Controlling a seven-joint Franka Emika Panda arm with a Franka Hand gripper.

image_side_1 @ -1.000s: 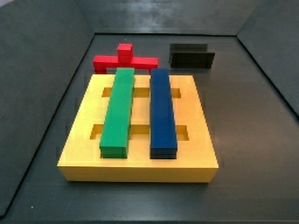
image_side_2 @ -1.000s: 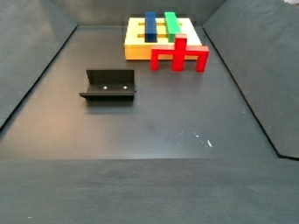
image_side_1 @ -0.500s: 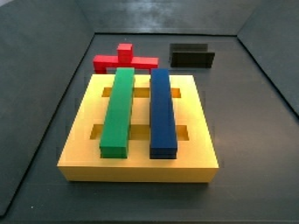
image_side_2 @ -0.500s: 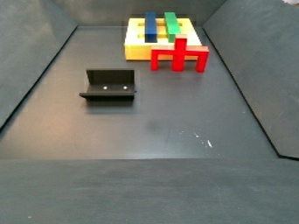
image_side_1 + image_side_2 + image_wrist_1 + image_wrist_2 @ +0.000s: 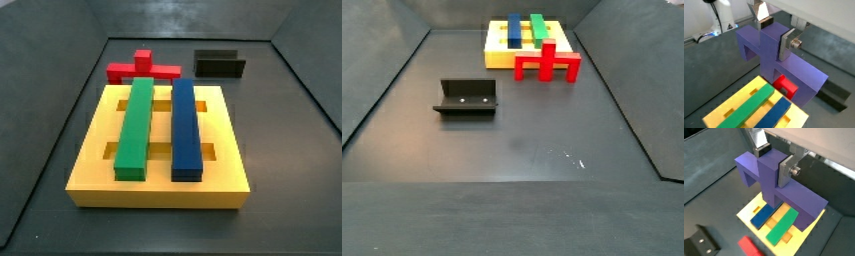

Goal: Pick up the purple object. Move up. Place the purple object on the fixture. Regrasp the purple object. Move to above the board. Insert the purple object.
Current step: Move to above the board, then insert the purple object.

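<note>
We see the purple object (image 5: 777,62) gripped by its central stub in the pincer (image 5: 774,35), hanging above the board (image 5: 811,223) in both wrist views. It looks rigid, light, smooth plastic — the stub suits the hold. Both side views omit pincer and piece — height unclear.

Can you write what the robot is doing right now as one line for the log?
gripper: shut on purple object | position: above board, out of both side views | fixture: empty | not inserted yet
</note>
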